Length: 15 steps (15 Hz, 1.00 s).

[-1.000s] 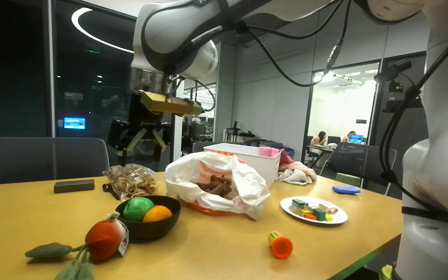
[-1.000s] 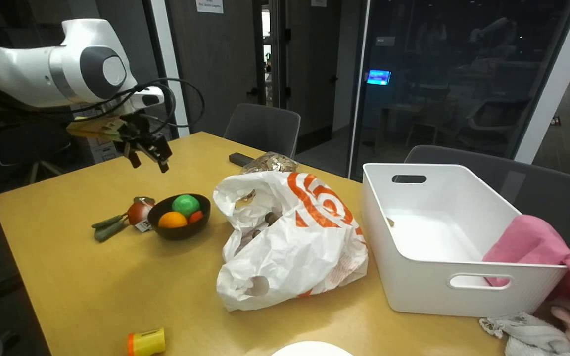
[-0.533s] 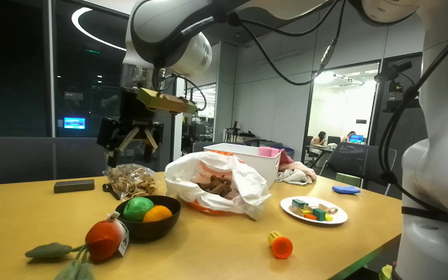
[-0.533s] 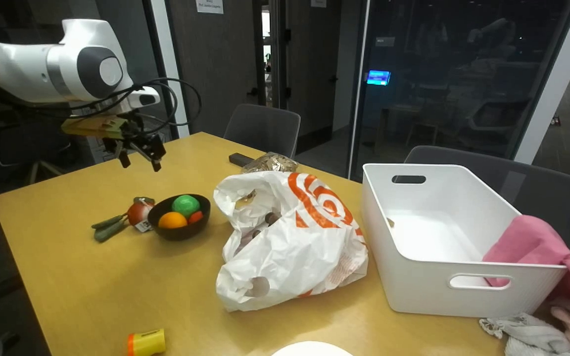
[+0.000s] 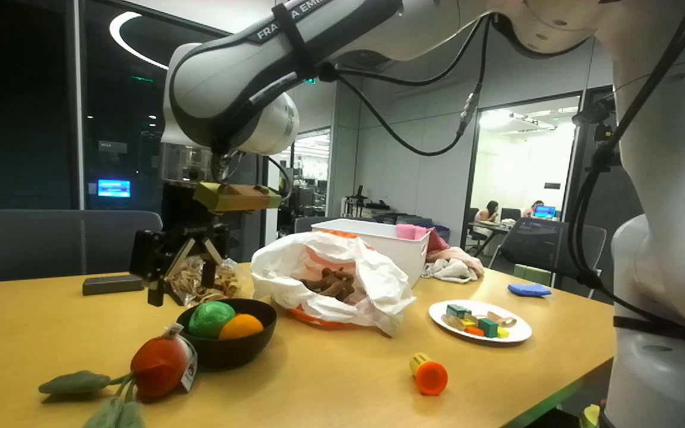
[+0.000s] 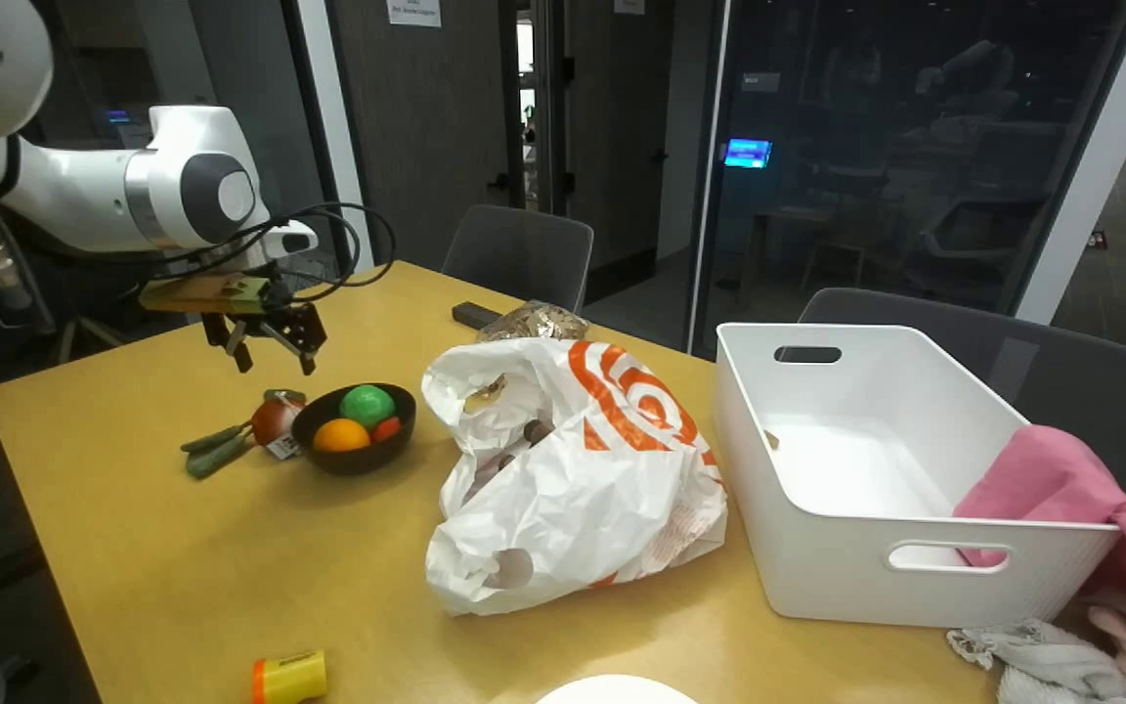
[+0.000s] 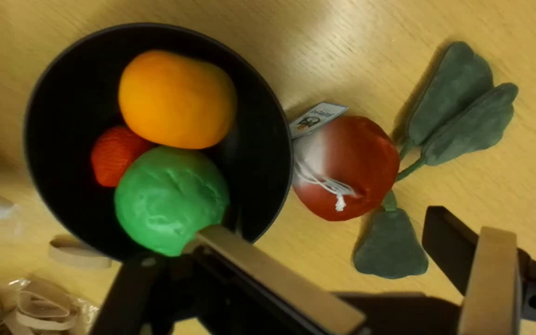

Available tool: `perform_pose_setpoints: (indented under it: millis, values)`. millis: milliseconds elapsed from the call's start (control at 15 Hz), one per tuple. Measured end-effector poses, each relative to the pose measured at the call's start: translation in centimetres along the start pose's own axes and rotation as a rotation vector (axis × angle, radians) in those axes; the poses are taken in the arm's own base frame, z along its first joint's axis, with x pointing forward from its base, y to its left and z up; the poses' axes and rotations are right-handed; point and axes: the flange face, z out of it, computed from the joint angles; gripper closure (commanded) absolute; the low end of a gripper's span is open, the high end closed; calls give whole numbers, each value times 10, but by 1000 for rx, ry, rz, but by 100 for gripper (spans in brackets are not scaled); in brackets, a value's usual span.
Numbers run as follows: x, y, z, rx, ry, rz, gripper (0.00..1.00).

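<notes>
- white arm (image 5: pixel 241 65), dark grey joint ring (image 6: pixel 194 210), black strap (image 5: pixel 293 38)
- partial FRANKA lettering (image 5: pixel 268 31)
- looping black cables (image 5: pixel 431 154), silver connector (image 5: pixel 469 110)
- yellow-green wrist block (image 5: pixel 238 197)
- black gripper (image 6: pixel 276 365), tan finger strips (image 7: pixel 491 274)

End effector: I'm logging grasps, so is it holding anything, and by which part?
Nothing is held: the end effector is open near the dark bowl, its fingers apart with no object between them.

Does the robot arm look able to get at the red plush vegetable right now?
Probably yes: the gripper hangs open and empty nearby, and the red plush vegetable lies exposed from above, though the dark bowl crowds one side.
</notes>
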Motion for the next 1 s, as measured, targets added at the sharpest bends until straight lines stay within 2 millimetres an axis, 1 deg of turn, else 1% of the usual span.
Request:
perform_pose_setpoints:
  millis: [200, 400, 533, 733, 1000]
  values:
    - [8, -17, 16, 19, -17, -60, 0]
    - [12, -36, 25, 32, -28, -169, 0]
    - [12, -45, 32, 39, -49, -246, 0]
    - [8, -45, 50, 44, -104, -363, 0]
    - [5, -35, 75, 4, -161, -519, 0]
